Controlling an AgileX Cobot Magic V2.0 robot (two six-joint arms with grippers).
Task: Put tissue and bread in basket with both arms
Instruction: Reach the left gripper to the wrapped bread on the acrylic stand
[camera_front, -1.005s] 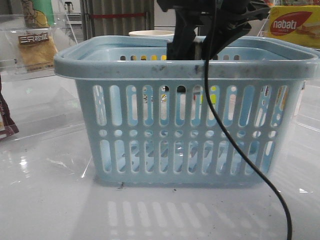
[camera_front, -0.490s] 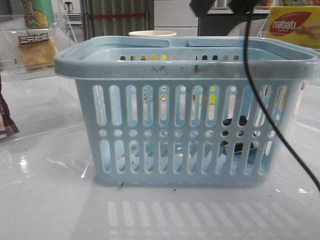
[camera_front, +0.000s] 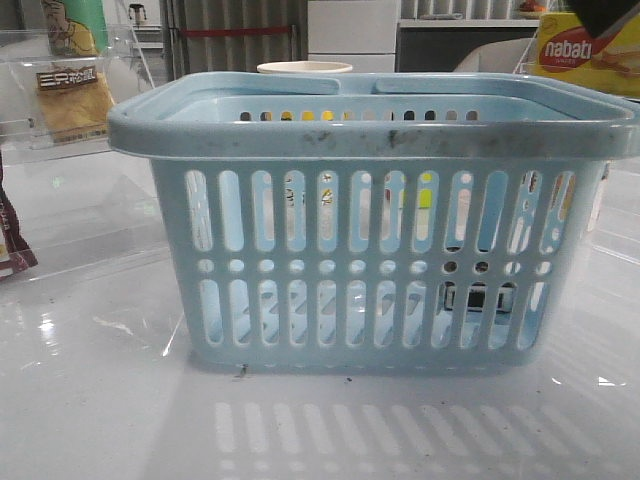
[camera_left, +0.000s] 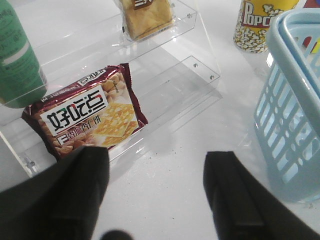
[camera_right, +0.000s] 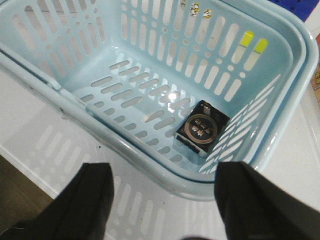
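Observation:
The light blue basket (camera_front: 370, 230) stands in the middle of the table; it also shows in the right wrist view (camera_right: 150, 75) and the left wrist view (camera_left: 292, 100). The tissue (camera_right: 202, 127), a small flat pack with a dark face, round emblem and white edge, lies on the basket floor near a corner, seen through the slots in the front view (camera_front: 478, 298). The bread (camera_front: 75, 100) sits on a clear shelf at the far left, also in the left wrist view (camera_left: 147, 17). My right gripper (camera_right: 162, 200) is open and empty above the basket's rim. My left gripper (camera_left: 157, 195) is open and empty over the table between shelf and basket.
A clear acrylic stepped shelf (camera_left: 190, 75) holds a red snack pack (camera_left: 87, 112) and a green bottle (camera_left: 17, 60). A popcorn can (camera_left: 260, 22) stands behind the basket. A yellow nabati box (camera_front: 585, 50) is at the back right. A paper cup (camera_front: 305, 68) shows behind the basket.
My right arm has risen out of the basket and moved to the top right of the front view. The tissue pack it carried now lies on the basket floor.

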